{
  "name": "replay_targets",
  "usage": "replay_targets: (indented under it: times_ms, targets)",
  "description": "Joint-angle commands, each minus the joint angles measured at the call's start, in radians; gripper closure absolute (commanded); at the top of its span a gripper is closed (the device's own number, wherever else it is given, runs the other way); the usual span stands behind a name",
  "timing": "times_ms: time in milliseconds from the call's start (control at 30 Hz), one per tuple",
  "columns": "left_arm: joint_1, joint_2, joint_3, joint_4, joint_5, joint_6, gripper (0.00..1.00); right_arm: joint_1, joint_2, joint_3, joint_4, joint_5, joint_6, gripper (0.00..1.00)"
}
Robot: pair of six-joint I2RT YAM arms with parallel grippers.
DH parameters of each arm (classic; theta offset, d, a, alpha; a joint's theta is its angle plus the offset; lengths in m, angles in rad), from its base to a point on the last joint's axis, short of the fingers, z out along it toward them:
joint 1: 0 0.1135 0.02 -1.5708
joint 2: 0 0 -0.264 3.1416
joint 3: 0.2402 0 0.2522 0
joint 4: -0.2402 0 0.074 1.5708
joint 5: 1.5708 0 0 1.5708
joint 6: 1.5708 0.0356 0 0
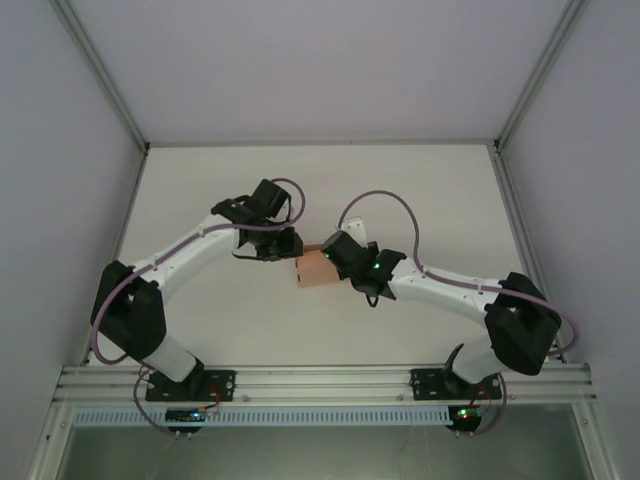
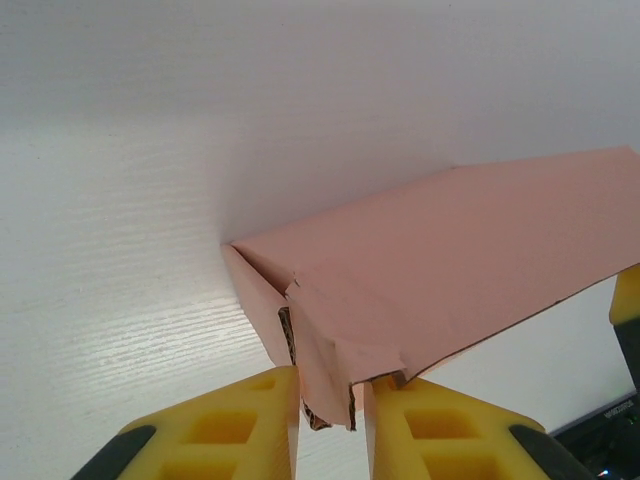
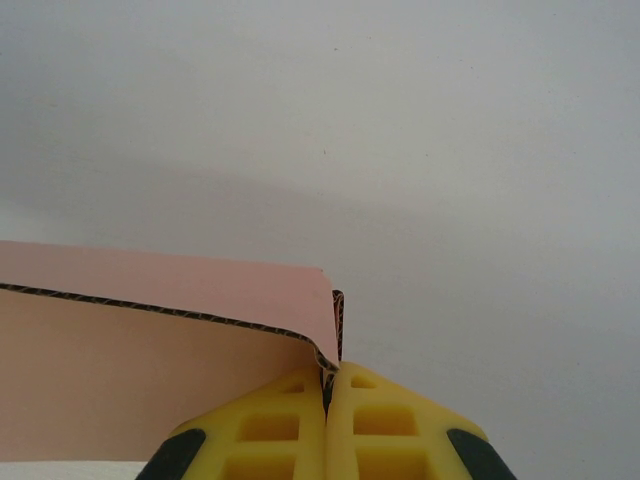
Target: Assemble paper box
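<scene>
Fingers of the left gripper: yellow and ribbed, drawn close together with a narrow slot between them. In that slot they are closing on a crumpled, torn-edged corner flap of the paper box. From the fingertips the salmon-pink card runs away forward and to the right as a broad flat panel. A smaller folded side face slopes off to the left of the tips, its dark fluted edge exposed just above the left finger.

Fingers of the right gripper: pressed tight against each other, with only the thickness of the card between their tips. They nip a folded edge of the same box. One pink panel spreads to the left of the fingers, bounded by a dark corrugated edge, and a second panel rises behind it.

In the top view the two grippers face each other across the white table, and the box lies directly between their tips, held only by the right one. Whether its underside touches the table cannot be told.
</scene>
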Motion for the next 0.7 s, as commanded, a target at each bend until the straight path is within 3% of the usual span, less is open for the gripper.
replay_targets:
  times_ms: [0,233,467,667]
  targets:
    - [-0.007,0.011,0.031,-0.035,-0.016,0.009,0.76,0.010,0.016,-0.038,-0.077,-0.069,0.015,1.00]
    - [-0.021,0.037,0.033,-0.036,-0.009,0.013,0.77,0.010,0.013,-0.042,-0.076,-0.067,0.014,1.00]
    - [-0.031,0.049,0.050,-0.044,-0.019,0.011,0.94,0.010,0.003,-0.044,-0.075,-0.061,0.011,1.00]
    - [-0.032,0.023,0.027,-0.034,-0.025,-0.017,0.99,0.010,0.003,-0.046,-0.072,-0.062,0.009,1.00]
